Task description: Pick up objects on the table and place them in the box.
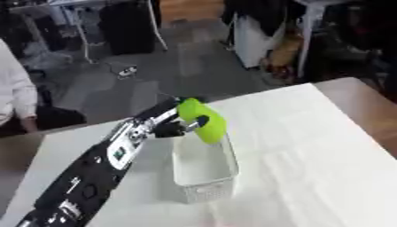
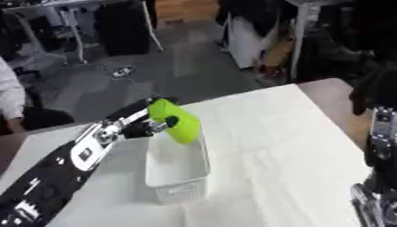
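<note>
Left arm: reaches in from the lower left, stretched across the white table (image 1: 310,146) toward the box.
Left hand (image 1: 172,128): fingers curled round the green object, thumb across its front.
Green object (image 1: 203,119): bright lime, oblong, tilted, held over the far end of the box.
Box (image 1: 203,179): white, open-topped, on the table, long side running away from the robot.
Right arm (image 2: 378,146): at the right edge; its hand's state cannot be told.
</note>
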Controlling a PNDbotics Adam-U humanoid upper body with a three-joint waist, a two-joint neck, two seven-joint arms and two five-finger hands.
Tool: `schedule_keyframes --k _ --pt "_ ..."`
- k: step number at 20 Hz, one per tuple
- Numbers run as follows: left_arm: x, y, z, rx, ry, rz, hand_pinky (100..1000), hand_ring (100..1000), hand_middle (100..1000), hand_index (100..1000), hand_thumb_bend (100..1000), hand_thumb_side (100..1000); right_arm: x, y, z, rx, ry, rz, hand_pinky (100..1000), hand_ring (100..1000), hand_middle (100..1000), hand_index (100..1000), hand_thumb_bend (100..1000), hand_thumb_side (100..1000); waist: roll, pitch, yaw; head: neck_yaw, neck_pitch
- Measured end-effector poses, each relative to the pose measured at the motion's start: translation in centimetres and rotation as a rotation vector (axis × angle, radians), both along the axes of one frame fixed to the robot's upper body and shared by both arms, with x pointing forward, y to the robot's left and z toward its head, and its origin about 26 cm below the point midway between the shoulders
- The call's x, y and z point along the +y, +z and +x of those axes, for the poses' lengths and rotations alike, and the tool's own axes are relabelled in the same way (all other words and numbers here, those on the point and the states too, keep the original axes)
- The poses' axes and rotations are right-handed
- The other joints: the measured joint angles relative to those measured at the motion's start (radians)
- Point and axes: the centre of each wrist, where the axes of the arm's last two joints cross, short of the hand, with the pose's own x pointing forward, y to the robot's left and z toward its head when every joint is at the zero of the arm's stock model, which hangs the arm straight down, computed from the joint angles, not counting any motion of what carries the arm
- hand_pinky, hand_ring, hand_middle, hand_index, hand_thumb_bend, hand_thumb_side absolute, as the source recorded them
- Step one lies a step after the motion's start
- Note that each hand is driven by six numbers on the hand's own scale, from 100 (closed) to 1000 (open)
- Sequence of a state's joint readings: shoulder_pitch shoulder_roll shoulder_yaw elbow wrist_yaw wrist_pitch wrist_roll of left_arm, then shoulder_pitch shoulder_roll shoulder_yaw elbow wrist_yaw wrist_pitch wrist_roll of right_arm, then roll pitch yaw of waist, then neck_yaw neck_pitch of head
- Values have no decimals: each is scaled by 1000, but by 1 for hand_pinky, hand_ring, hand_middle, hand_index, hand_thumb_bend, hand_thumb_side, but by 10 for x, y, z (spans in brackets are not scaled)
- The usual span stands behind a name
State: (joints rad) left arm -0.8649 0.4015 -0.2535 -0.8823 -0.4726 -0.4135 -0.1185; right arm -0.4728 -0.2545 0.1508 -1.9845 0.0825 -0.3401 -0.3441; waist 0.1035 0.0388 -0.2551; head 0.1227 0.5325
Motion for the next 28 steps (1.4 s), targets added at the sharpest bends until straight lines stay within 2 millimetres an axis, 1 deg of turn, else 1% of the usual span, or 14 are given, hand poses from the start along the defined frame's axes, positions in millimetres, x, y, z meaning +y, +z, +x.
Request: schedule_keyframes --k 8,10,14,15,16,20,21,22,23,24,25,26,27,28 --pt "0 2 1 -21 20 -22 837 1000 1000 1000 239 1000 0 0 0 0 -2 0 113 300 298 313 357 468 -1 1 13 0 0" --pt "0 2 1 -20 21 -22 830 1000 1000 1000 239 1000 0 0 0 0 -2 0 112 299 298 313 356 469 -1 5 22 0 0" --pt "1 2 1 -20 29 -33 819 1000 1000 1000 240 1000 0 0 0 2 -3 0 110 299 297 313 355 470 -5 17 56 0 2" --pt "2 1 1 -19 33 -35 818 1000 1000 1000 239 1000 0 0 0 2 -4 0 110 299 297 313 343 478 -5 20 62 0 4" --pt "3 -1 0 -16 37 -37 818 1000 1000 1000 240 1000 0 0 0 2 -4 -1 110 299 297 313 354 471 -6 23 67 0 7" --pt "4 -1 0 -15 42 -38 817 1000 1000 1000 247 1000 0 0 0 1 -5 -1 109 299 297 313 353 471 -8 29 77 0 9" --pt "5 -1 0 -14 43 -39 848 1000 1000 1000 266 1000 0 0 0 2 -5 -1 108 299 297 313 353 472 -9 32 79 0 9" --pt "6 0 0 -13 44 -39 841 1000 1000 1000 264 1000 0 0 0 2 -5 -1 108 299 297 313 353 472 -11 34 80 0 10" --pt "7 0 0 -11 46 -36 916 1000 1000 1000 306 1000 0 0 0 3 -5 -2 108 299 297 313 353 471 -13 35 80 0 10" --pt "7 0 0 -7 49 -34 903 1000 1000 1000 296 1000 0 0 0 3 -5 -2 108 299 297 313 353 471 -15 36 82 0 10" --pt "8 -1 0 -1 50 -29 1000 1000 1000 1000 470 1000 0 0 0 4 -5 -2 108 299 297 313 352 471 -15 36 82 0 10" --pt "8 -1 0 4 47 -21 1000 1000 1000 1000 470 1000 0 0 0 4 -5 -3 108 299 297 313 352 471 -15 36 82 0 10" --pt "8 0 0 6 44 -13 1000 1000 1000 1000 567 1000 0 0 0 5 -5 -3 109 299 297 312 352 471 -15 36 82 0 10" --pt "8 1 1 7 39 -7 1000 1000 1000 1000 576 1000 0 0 0 5 -5 -4 109 299 297 312 352 471 -15 36 81 0 10"
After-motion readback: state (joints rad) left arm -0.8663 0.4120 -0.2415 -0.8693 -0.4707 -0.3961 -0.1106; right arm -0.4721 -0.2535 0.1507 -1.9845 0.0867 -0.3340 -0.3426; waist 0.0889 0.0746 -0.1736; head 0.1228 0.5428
